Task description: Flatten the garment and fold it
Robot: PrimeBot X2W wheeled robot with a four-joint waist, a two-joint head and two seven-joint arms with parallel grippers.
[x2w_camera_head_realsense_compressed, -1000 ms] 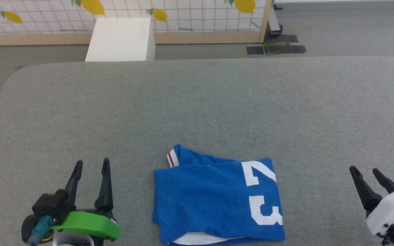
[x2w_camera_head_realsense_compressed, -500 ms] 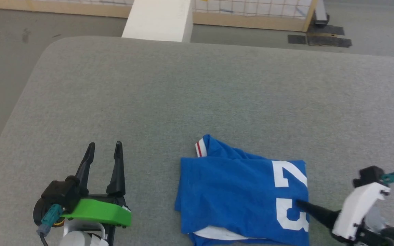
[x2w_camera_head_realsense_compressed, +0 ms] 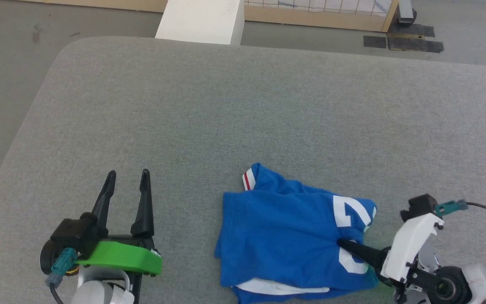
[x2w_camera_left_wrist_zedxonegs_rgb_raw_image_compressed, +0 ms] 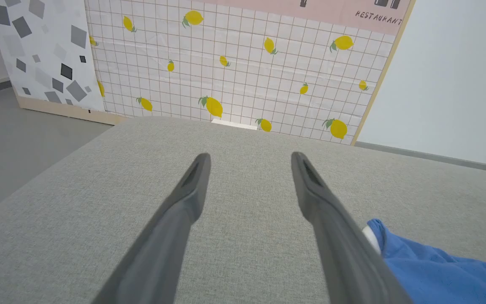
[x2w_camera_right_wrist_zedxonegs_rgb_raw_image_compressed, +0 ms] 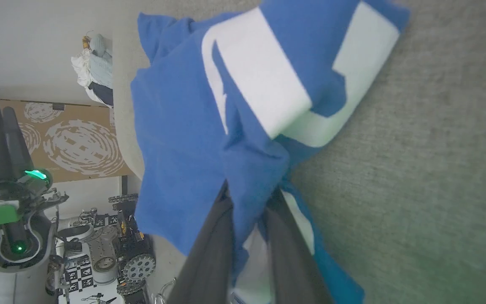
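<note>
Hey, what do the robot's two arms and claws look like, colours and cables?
The left claw has two long, tapering black fingers on a black body, with a bright green cover and a teal plug. The right claw has the same dark fingers but a white housing, topped by a black block with a teal connector and a thin black cable.

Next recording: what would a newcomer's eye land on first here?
The bright blue garment with white numerals, rumpled on the near part of the grey table. The right gripper pinches its right edge, cloth bunched between the fingers in the right wrist view; the left gripper rests open at lower left, apart from it.
</note>
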